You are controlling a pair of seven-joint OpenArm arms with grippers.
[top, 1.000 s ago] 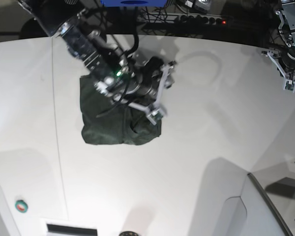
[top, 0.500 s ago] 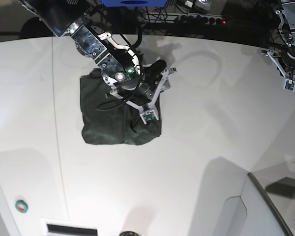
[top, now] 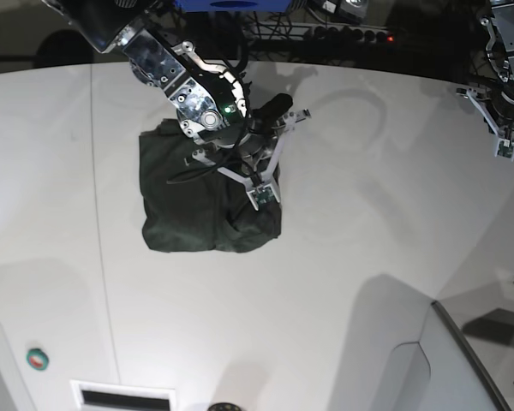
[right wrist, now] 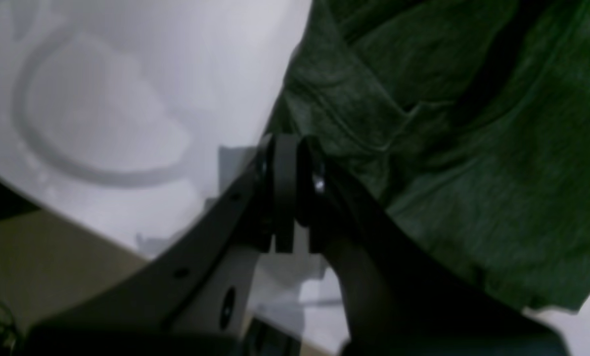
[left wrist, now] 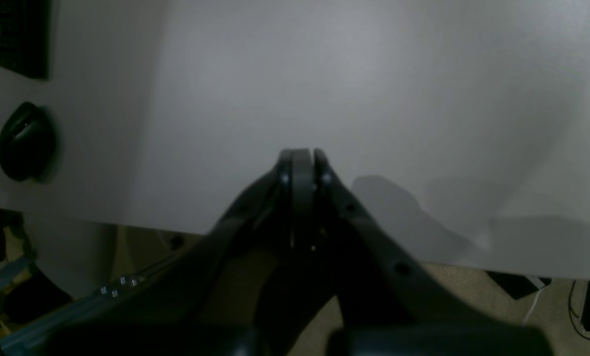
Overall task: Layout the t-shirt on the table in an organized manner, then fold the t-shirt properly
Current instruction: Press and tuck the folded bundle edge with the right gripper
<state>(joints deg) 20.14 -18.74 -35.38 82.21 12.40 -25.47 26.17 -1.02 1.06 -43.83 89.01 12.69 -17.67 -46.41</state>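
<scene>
While the dark green T-shirt seems to be getting tidied, its far right edge looks pinched by the right claw. Most cloth is spread left and near of it. The left claw is closed, well apart. Next, the edge should be pulled flat.

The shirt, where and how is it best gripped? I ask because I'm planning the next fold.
Probably best: pinch the shirt by its near edge, coming from above with the tool's tips across the hem. That edge lies exposed on the table, outside the arm's cover, while the upper part is bunched.
</scene>
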